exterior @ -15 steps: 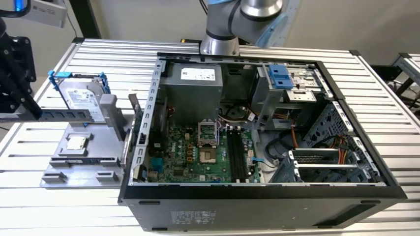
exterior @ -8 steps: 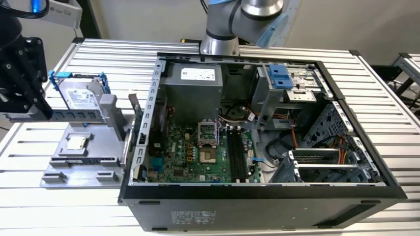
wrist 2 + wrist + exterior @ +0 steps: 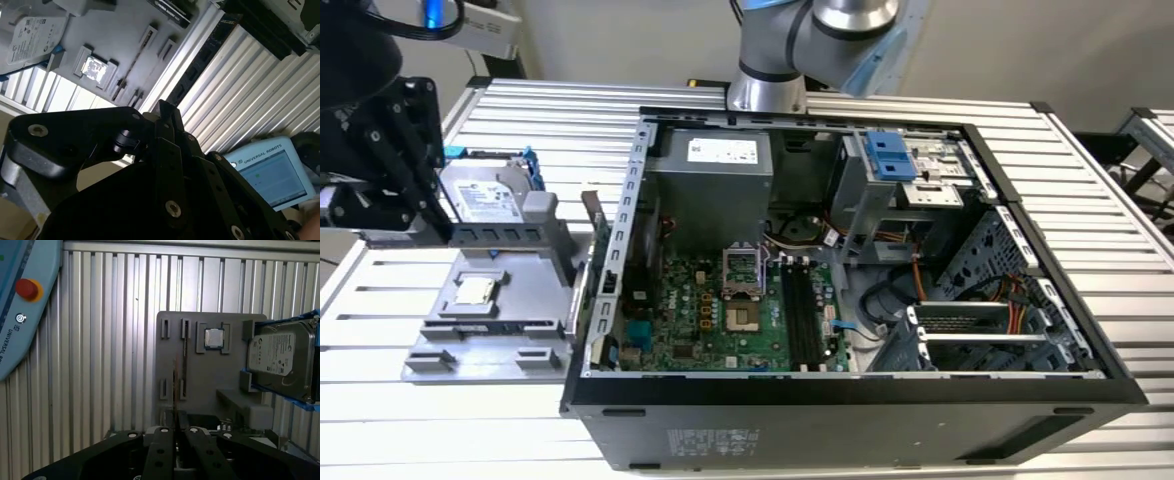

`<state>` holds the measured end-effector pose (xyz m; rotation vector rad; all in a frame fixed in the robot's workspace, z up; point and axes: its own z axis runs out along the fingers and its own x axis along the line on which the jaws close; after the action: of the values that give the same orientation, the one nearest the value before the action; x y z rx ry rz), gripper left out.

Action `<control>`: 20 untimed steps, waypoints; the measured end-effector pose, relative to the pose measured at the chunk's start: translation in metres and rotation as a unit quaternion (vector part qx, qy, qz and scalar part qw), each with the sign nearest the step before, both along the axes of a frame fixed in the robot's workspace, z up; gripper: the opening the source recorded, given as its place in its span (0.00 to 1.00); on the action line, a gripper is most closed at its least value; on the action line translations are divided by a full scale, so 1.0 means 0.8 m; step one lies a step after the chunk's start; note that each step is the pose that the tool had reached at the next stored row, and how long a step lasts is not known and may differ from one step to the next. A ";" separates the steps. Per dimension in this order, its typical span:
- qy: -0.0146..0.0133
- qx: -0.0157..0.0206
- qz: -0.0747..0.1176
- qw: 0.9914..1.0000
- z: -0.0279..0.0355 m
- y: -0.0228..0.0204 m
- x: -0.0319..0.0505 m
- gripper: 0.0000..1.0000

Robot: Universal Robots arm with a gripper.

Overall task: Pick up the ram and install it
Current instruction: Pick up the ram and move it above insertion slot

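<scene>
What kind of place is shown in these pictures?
Probably a robotics lab bench for computer assembly: an open computer case stands on a slatted metal table, a grey tray beside it holds a hard drive, with a teach pendant nearby.

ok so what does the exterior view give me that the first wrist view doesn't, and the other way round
The exterior view adds the open computer case, its motherboard and the arm's base. The first wrist view adds the teach pendant with its red button, and a close look along the claw. Both share the grey tray, the hard drive in its blue frame and the processor chip.
</scene>
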<state>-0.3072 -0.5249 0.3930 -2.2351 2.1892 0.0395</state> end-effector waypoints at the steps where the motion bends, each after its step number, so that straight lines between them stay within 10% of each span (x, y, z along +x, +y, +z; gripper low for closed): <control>1: 0.000 0.000 0.000 1.000 0.0000 0.0000 0.003 0.00; 20: 0.001 0.000 0.000 1.000 -0.0001 0.0000 0.064 0.00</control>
<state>-0.2559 -0.5249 0.3930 -2.2362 2.1904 0.0425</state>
